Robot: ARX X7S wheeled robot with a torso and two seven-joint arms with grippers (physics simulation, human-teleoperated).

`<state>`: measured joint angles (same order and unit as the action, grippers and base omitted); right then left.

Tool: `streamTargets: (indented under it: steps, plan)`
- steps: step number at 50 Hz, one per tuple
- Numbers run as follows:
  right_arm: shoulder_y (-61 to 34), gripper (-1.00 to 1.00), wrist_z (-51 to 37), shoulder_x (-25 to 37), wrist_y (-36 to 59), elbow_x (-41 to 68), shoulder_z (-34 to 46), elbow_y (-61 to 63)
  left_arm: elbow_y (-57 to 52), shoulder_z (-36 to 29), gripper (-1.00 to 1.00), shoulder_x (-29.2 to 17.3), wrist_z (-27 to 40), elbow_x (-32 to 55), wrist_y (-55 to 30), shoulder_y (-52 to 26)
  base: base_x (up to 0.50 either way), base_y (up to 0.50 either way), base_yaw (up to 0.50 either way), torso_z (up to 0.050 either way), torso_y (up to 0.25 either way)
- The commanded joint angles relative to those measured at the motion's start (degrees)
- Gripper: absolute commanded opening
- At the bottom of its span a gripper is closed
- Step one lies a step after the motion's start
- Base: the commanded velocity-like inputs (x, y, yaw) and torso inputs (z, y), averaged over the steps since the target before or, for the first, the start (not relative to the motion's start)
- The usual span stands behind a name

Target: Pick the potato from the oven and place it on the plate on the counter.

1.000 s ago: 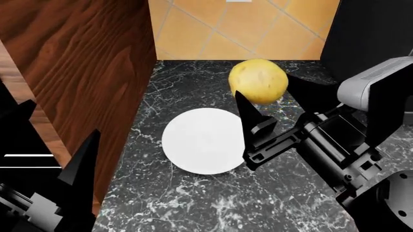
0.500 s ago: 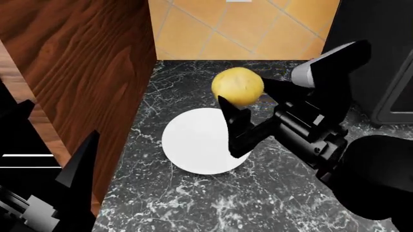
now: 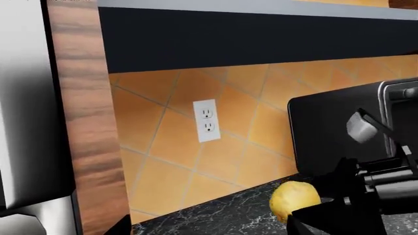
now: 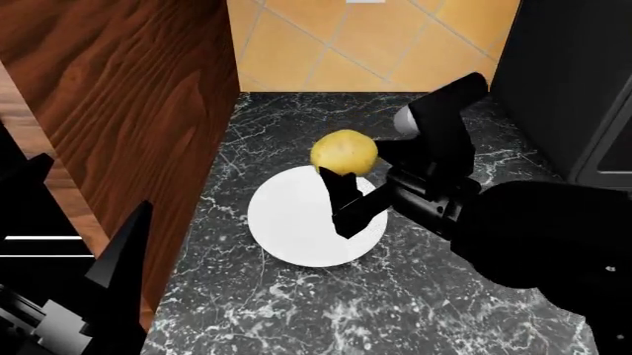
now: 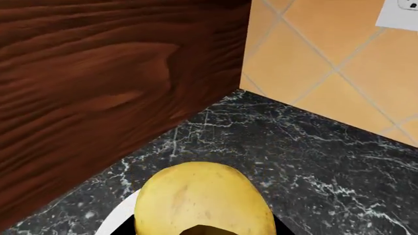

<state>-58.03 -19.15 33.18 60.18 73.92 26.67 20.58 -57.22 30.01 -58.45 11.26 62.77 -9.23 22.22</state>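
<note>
From my head, my right pincer [image 4: 348, 177] grips the potato [image 4: 344, 153] above the plate's [image 4: 286, 222] far rim; bare desk [image 4: 395, 296] surrounds it, the wooden panel [image 4: 129, 103] to the left. Wrist views: potato clamped; my left pincer [image 4: 89, 288] spread, empty.

1. Illumination is even and diffuse in all three views; no single lamp or beam can be located.
2. The potato [image 4: 344, 153] held in the right gripper [image 4: 357, 189] is brightly lit on top and shaded beneath.
3. The plate [image 4: 291, 218] below the gripper renders flat white, with no clear cast shadow.
4. The counter [image 4: 395, 296] around the gripper shows crisp white veining without glare.
5. The wooden panel [image 5: 98, 88] left of the gripper is evenly lit, its grain sharp.
6. The black gripper bodies read as near silhouettes with little surface detail.
7. Edges are sharp throughout; no blur, noise or edge distortion is visible.
</note>
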Motion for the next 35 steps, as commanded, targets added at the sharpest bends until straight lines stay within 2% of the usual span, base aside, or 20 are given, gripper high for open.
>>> streamTargets:
  steps: [1, 35]
  plan:
    - [-0.88, -1.0, 3.77, -1.59, -0.22, -5.1, 3.29, -5.38, -0.24, 0.68, 1.0, -0.22, 0.29, 0.43, 0.04, 0.4, 0.0, 0.0, 0.0, 0.0, 0.0]
    - [-4.23, -1.0, 10.7, -6.46, -2.1, -9.55, 7.68, -19.57, -0.5, 1.18, 1.0, -0.98, 0.97, 1.29, 0.36, 0.87, 0.0, 0.0, 0.0, 0.0, 0.0]
